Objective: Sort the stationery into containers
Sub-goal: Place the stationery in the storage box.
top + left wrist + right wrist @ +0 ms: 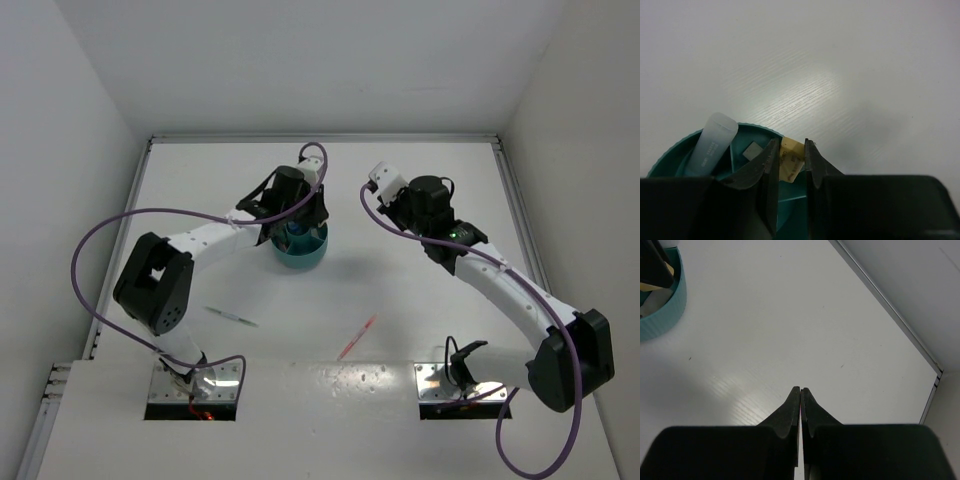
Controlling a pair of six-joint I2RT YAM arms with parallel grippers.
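The left arm (pixel 190 250) bends at a raised elbow near its base and stretches far and rightward, ending above the teal tub (pixel 300 262). Its wrist points down, and the left gripper (pixel 791 141) is clamped on a tan block (pixel 790 161) just inside the tub's rim. Whether the block touches the tub floor cannot be told.

The right arm (pixel 510 290) folds at the near right corner and runs far and leftward. The right gripper (pixel 800 389) is clenched with nothing between its fingers, and it hangs over bare desk (pixel 400 290) to the right of the tub, apart from it.

White walls (pixel 90 150) close in the desk on the left, far and right sides. A thin rail (pixel 890 305) runs along the right edge, well apart from the right gripper. Open surface lies between the tub and the arm bases.

Inside the tub a light-blue stick (pixel 714 142) leans on the rim in one compartment. A small grey block (pixel 752 150) lies in the next compartment, across a divider.

On the near desk a white pen (pixel 232 317) lies left of centre. A red pen (pixel 357 337) lies right of it, well apart from both the white pen and the tub.
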